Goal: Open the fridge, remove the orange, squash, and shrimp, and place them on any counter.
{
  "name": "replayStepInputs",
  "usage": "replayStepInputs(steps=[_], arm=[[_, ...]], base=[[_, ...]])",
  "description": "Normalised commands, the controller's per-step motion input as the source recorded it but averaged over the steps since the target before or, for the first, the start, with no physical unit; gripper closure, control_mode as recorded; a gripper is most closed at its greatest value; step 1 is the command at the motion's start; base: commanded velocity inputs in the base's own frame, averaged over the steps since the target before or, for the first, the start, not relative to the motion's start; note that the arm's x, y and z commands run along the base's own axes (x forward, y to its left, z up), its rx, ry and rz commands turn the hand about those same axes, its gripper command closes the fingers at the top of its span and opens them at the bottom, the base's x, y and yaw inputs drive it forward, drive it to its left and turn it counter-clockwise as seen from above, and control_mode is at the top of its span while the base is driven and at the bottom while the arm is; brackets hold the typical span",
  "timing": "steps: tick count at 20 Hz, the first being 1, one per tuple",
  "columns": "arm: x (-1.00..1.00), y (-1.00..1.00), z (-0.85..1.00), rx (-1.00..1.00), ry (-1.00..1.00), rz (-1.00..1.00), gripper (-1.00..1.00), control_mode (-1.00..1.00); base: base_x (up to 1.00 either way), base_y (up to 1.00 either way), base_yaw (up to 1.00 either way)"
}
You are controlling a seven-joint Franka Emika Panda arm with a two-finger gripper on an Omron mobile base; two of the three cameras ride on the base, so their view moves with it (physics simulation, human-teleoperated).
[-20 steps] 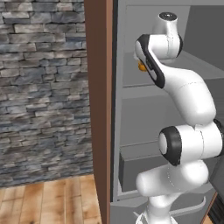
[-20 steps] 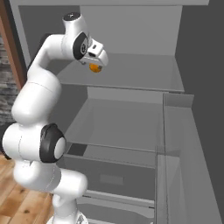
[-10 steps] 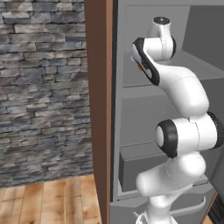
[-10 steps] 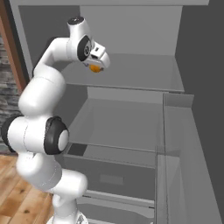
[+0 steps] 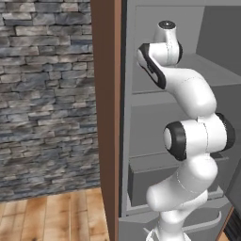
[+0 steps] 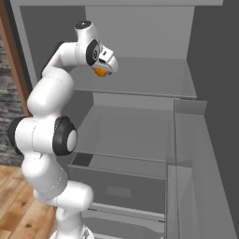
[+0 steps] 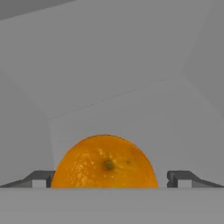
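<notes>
While its jaws stand wide apart, the gripper (image 7: pixel 109 179) frames the orange (image 7: pixel 105 162) at the bottom centre of the hand view, one fingertip (image 7: pixel 41 179) either side, on the fridge (image 6: pixel 140 79) shelf.

Even, flat rendered light — soft, slightly blurred.

2 base views flank the fridge (image 6: pixel 140 84); hand view close inside.
</notes>
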Motion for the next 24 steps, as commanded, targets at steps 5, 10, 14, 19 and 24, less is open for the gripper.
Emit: replayStepInputs(steps=[5, 10, 14, 19, 24], arm=[[0.0, 0.0, -0.2, 0.01, 0.03, -0.03, -1.0, -1.0], [-0.03, 0.0, -0.09, 0.0, 0.03, -0.02, 1.0, -1.0], [0.0, 0.0, 0.0, 0.0, 0.0, 0.0, 1.0, -1.0], [-0.55, 0.0, 0.0, 0.0, -0.09, 0.0, 1.0, -1.0], [-1.0, 0.0, 0.0, 0.0, -0.07, 0.0, 1.0, -1.0]], base=[[0.0, 0.0, 0.0], [0.0, 0.0, 0.0], [0.0, 0.0, 0.0], [0.0, 0.0, 0.0], [0.0, 0.0, 0.0]])
